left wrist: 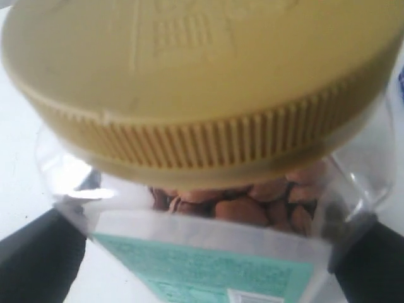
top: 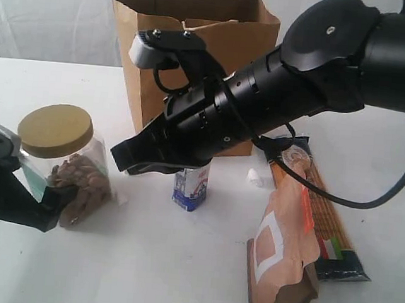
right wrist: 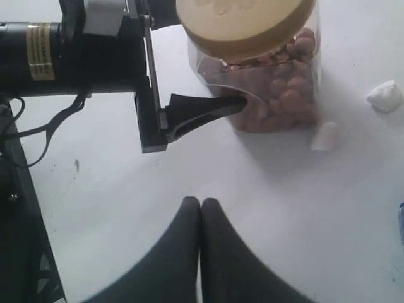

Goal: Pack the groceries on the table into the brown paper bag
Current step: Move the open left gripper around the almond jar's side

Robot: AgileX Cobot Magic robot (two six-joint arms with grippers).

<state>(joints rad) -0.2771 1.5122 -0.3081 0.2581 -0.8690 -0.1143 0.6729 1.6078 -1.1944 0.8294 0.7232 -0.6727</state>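
Well, the left pincer (left wrist: 205, 262) has its two black fingers (left wrist: 39, 260) spread wide apart, and the clear plastic jar with the tan ribbed screw lid (top: 80, 176) sits between them. Each finger lies right against a side wall of the jar, though I cannot tell whether they press on it. The jar is full of brown nuts, carries a green-and-white label, and stands on the large flat white tabletop (top: 178, 270). The right pincer (right wrist: 201, 218) has its fingers pressed tightly together with nothing between them. It hangs above the tabletop, pointing toward the jar but apart from it. Just beside its tips, on the side away from the jar, stands the small white-and-blue carton (top: 190, 187). Behind that pincer's arm the tall brown kraft paper bag (top: 247, 42) stands upright with its mouth open. Farther back along the arm, well apart from the closed tips, the brown-orange pouch with a white window (top: 282, 251) lies on the tabletop, touching the long pack of spaghetti (top: 328, 219). A small white lump (top: 255, 177) lies between the carton and the spaghetti pack.
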